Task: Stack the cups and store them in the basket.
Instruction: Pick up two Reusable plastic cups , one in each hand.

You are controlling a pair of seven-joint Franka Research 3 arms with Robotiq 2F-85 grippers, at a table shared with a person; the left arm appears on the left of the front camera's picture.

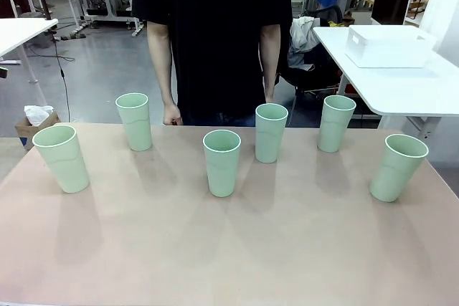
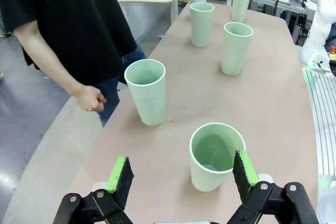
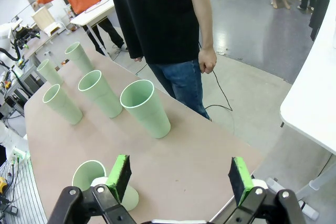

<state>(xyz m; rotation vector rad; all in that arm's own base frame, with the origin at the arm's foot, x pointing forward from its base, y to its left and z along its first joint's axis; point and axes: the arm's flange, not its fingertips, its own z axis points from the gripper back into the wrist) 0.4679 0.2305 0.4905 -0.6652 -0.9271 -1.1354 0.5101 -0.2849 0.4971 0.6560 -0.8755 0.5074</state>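
The left gripper, black with green pads, has its jaws spread wide and clamps nothing; the nearest cup stands on the table beyond them, at 1 o'clock. The right gripper is spread and empty too.

Six cups stand upright and mouth-up on the matte pinkish-brown table, none touching another. They are tapered, smooth, matte, pale mint plastic with thin rims and no handles. Seen from the table's middle in the front view, the nearer three are at 3, 12 and 9 o'clock. The farther three are at 1, 2 and 11 o'clock.

One basket, white rectangular plastic with rounded corners, sits on a separate white table at far 2 o'clock, well apart from the cups.

A person in a black shirt stands at 12 o'clock.
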